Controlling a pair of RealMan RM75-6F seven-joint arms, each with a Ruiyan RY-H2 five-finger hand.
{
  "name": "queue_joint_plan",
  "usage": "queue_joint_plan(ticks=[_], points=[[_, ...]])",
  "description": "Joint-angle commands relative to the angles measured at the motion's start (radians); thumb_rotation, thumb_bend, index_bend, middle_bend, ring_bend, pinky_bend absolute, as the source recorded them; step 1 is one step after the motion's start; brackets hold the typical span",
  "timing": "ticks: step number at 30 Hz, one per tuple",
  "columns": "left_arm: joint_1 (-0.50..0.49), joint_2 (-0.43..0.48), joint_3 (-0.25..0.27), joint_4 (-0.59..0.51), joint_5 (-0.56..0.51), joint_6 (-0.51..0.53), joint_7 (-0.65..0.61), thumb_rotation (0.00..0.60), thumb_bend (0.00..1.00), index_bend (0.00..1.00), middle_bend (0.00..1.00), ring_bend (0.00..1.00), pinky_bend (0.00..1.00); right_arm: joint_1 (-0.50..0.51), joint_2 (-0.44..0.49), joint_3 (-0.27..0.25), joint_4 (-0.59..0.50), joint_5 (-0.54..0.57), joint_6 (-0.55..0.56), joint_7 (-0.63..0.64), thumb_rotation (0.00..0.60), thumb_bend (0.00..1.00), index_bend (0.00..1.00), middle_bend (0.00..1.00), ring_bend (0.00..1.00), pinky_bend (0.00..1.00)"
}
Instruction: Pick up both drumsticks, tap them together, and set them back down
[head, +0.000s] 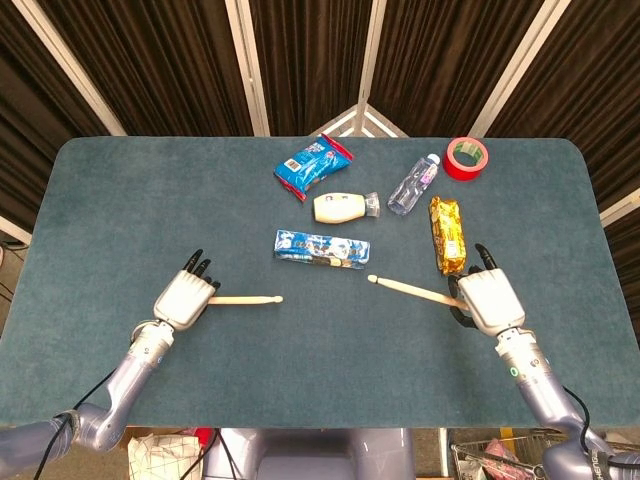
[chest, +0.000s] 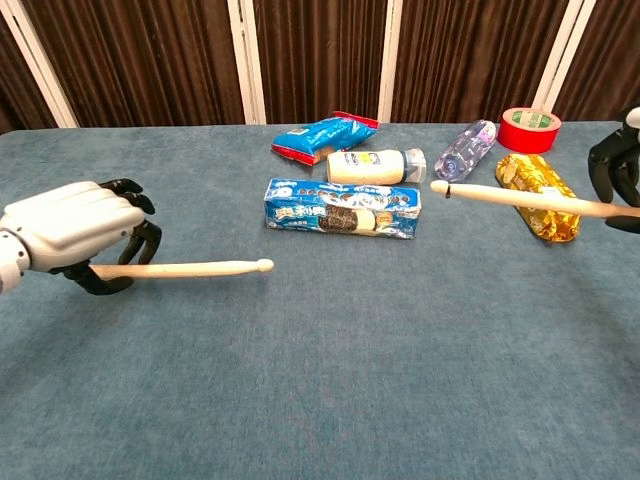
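My left hand grips a pale wooden drumstick at its butt, low over the blue table with the tip pointing right. At the right my right hand holds the other drumstick, whose tip points left toward the table's middle. The two tips are a good gap apart. In the chest view the right hand is cut off by the frame edge.
Behind the sticks lie a blue cookie pack, a cream bottle, a blue snack bag, a clear water bottle, a gold snack bar close to my right hand, and a red tape roll.
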Motion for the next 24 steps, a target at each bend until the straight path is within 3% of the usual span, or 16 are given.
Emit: queue_joint_plan(ticks=[1,10,17,24], points=[[-0.005,-0.007,0.003,-0.001,-0.012,-0.010,0.025,0.600,0.49,0.54,0.54,0.14,0.07,-0.003,-0.001,0.001,0.003,-0.004,-0.004,0.002,0.600,0.49,0.76,0.65,0.46,0.07],[-0.003,0.006,-0.003,-0.056,-0.099,-0.038,0.096,0.600,0.49,0.44,0.44,0.08,0.04,-0.008,0.002,0.011,0.005,-0.012,-0.019,0.002,0.600,0.49,0.77,0.65,0.46,0.07],[-0.001,0.023,-0.005,-0.117,-0.154,-0.041,0.124,0.600,0.48,0.36,0.46,0.08,0.04,-0.014,0.010,0.022,-0.007,-0.005,-0.021,-0.008,0.600,0.49,0.77,0.65,0.46,0.07],[0.009,0.084,-0.032,-0.228,-0.176,0.028,0.145,0.600,0.47,0.17,0.25,0.00,0.00,-0.018,0.007,0.029,0.000,0.009,-0.034,-0.016,0.600,0.49,0.77,0.65,0.46,0.07]])
